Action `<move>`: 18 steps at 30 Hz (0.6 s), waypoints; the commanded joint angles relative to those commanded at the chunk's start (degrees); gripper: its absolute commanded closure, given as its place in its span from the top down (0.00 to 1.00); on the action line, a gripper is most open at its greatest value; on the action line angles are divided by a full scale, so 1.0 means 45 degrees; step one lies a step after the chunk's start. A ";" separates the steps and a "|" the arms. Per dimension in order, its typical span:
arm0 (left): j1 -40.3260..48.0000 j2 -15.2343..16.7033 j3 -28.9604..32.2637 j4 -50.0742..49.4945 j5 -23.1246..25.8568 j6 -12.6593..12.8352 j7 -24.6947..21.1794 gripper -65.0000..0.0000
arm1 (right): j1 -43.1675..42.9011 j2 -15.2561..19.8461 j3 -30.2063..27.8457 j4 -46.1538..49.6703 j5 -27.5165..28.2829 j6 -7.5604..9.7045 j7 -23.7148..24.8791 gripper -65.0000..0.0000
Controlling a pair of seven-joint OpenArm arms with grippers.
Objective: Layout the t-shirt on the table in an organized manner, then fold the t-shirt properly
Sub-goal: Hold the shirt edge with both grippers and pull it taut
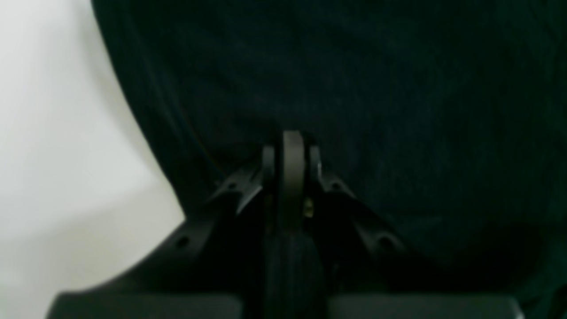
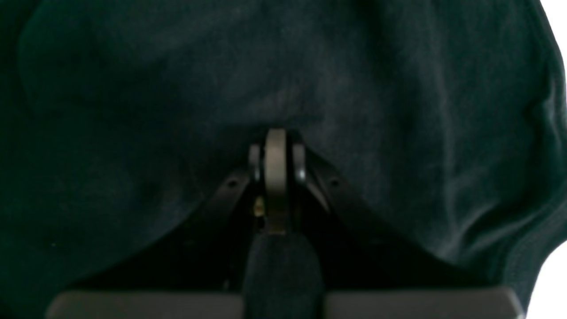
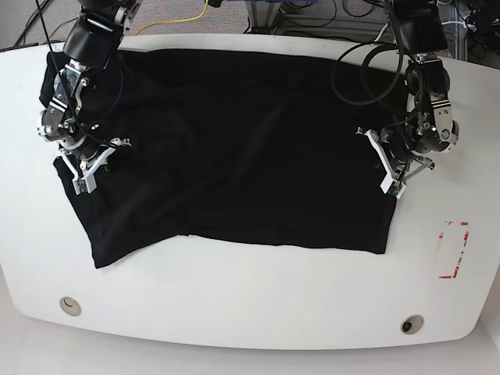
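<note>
A black t-shirt (image 3: 242, 148) lies spread across the white surface (image 3: 234, 305). The left end effector (image 3: 388, 166) and right end effector (image 3: 87, 166) each appear clamped on opposite side edges. Pulling evenly apart should flatten wrinkles.

I find no readable text, label, brand or number in any of my views. The only sign is a small red rectangle marking (image 3: 454, 250) on the white table (image 3: 258, 305); it carries no legible characters.
</note>
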State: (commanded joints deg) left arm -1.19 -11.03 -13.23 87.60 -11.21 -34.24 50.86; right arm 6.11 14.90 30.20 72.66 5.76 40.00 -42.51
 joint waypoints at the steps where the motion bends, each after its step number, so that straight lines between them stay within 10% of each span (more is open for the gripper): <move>1: 0.0000 0.0000 0.0000 0.0000 0.0000 0.0000 0.0020 0.00 | -0.0078 0.0000 0.0000 0.0000 0.0000 0.0000 0.0000 0.02; 18: 0.1250 -0.0371 -0.0801 0.0137 0.0000 -0.0059 0.0039 0.00 | -0.1270 -0.0078 0.0000 0.1074 0.0020 0.0000 0.0000 0.02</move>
State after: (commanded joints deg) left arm 4.44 -12.70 -16.84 88.22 -11.21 -34.51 51.03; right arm 0.40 14.55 30.20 77.49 5.85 40.00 -42.51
